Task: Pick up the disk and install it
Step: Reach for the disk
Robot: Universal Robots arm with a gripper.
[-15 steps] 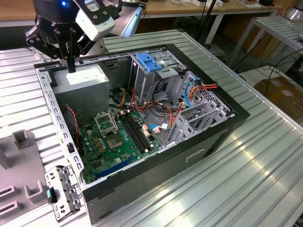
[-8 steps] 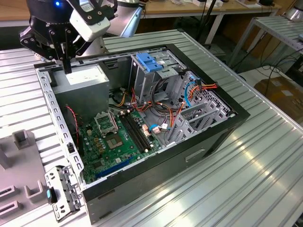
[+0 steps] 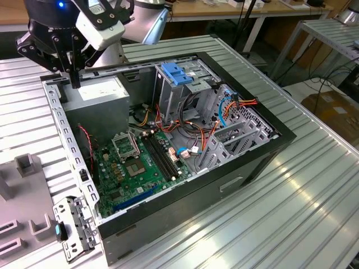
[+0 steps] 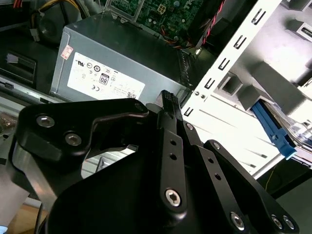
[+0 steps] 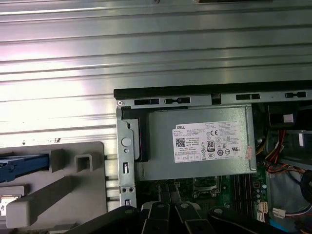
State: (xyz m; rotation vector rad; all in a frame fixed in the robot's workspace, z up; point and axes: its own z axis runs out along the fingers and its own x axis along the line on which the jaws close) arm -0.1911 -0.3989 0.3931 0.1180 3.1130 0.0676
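Exterior view, gripper: fingers pressed together with nothing between them, hanging just above the power-supply box, at its corner next to the case wall. It looks like a travelling pose, since nothing is carried.
Exterior view, drive bay: blue-topped, just beside the power-supply box toward the exterior view's right. Its top is unobstructed, so it is probably where the drive will go.
Exterior view, grey holder: outside the case, across the wall from the power-supply box, and cut off by the frame edge.
Second wrist view, gripper: one ribbed fingertip stands over the edge of the power-supply box, and its partner is hidden behind it.
Second wrist view, disk: its blue side rail lies in the grey holder, well apart from the power-supply box and beyond the case wall. The body is mostly cut off and washed out by glare.
First wrist view, disk: the blue rail rests in the grey holder, apart from the power-supply box. It is untouched, presumably staged flat for pickup. The label and most of the casing are out of frame.
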